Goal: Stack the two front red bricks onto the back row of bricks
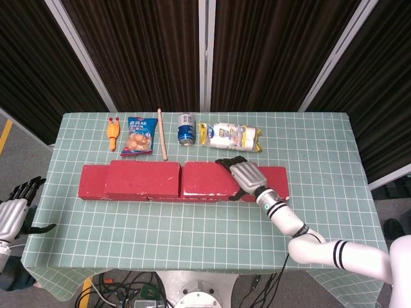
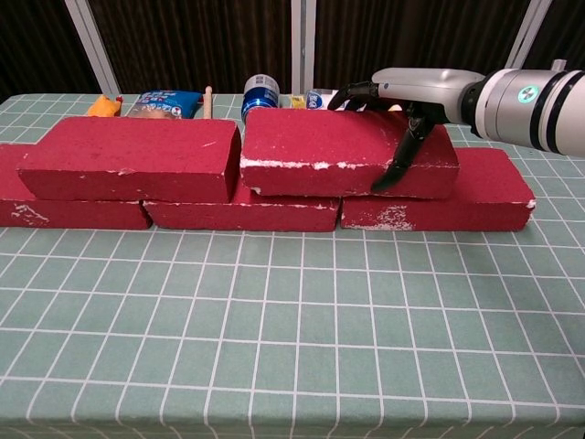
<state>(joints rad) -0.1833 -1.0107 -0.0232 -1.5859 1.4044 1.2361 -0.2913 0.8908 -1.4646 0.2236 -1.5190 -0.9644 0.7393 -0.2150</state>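
Three red bricks form the back row [image 2: 247, 208] on the table. Two more red bricks lie on top of that row. The left upper brick [image 2: 132, 157] [image 1: 142, 179] rests alone. My right hand [image 2: 411, 91] [image 1: 244, 176] grips the right upper brick [image 2: 338, 151] [image 1: 209, 179] at its right end, fingers over the far edge and thumb down the front face. This brick sits on the row, close beside the left upper brick. My left hand [image 1: 14, 213] hangs off the table's left edge, fingers apart, holding nothing.
Along the table's back edge lie a yellow rubber chicken [image 1: 113, 133], a blue snack bag [image 1: 139, 135], a wooden stick [image 1: 162, 133], a blue can [image 1: 185, 129] and a white-yellow packet [image 1: 230, 135]. The green grid mat [image 2: 292, 329] stretches in front of the bricks.
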